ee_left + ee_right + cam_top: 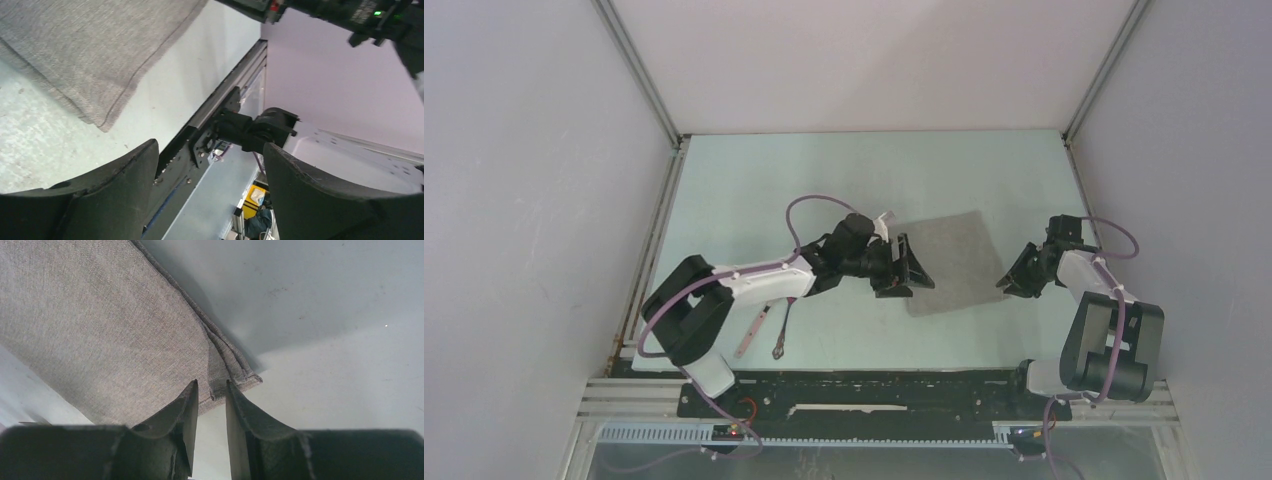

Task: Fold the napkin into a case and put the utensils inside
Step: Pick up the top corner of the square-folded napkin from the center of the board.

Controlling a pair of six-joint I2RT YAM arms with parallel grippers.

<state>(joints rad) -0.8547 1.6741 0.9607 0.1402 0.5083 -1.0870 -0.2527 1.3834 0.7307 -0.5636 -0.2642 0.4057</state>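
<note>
Right wrist view: right claw (210, 390) partly released, with a narrow gap between the jaws and nothing clamped that we can see. The layered corner of the napkin (100, 330) sits right at its tips, and the rest spreads ahead and to the left of it on the surface (325, 315). Left claw (210, 150) is fully released and empty, with the napkin edge ahead and to the left of its fingers, not touching. Main risk we flag: that corner is a stack of thin hems, so a pinch from here may catch only the top layer, or miss and scrape the surface, and the fold would peel apart instead of moving as one. Second: with the left claw off the cloth nothing pins it, so any pull by the right claw could drag the whole napkin and skew the fold. Third: the steep approach angle could bunch the edge under the fingers. Knife (752, 338) and fork (783, 330) lie well behind the left claw, beside its arm and off the cloth, so a back-swing of that arm could knock them. We judge the folding unfinished, neither piece inside.
</note>
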